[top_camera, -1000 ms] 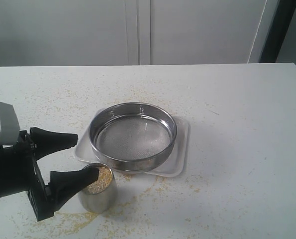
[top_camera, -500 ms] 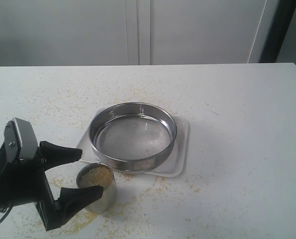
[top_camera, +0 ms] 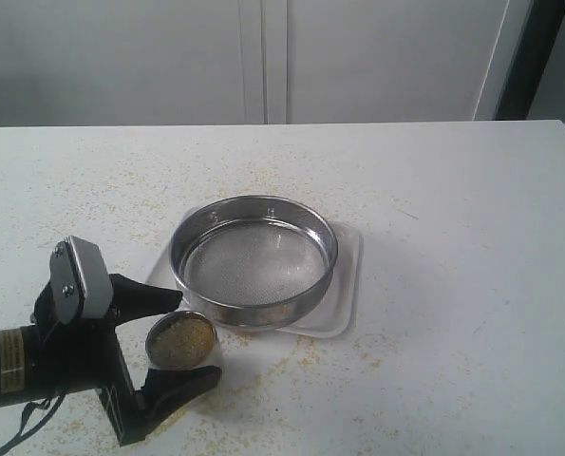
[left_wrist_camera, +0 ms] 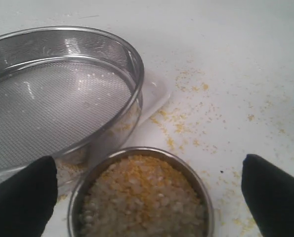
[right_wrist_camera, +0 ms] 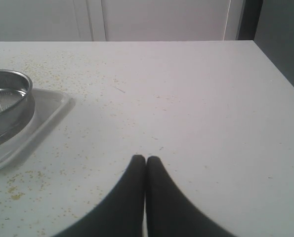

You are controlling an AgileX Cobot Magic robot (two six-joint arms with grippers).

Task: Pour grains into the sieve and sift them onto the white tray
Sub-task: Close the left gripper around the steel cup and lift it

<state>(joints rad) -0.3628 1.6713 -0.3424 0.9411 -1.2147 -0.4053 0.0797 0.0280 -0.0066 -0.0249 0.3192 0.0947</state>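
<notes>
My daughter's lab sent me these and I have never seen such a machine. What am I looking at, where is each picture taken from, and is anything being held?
This is a two-armed robot working at a white table. The wide picture comes from a camera off the arms. The other two come from a camera on each wrist, looking along the black fingers.

On the table, a round steel sieve sits on a white tray. Beside them is a small steel cup full of grains, with spilled grains scattered around.

The left gripper is open, with one finger on either side of the cup, not clamped on it. The right gripper is shut and empty. Nothing is held.
</notes>
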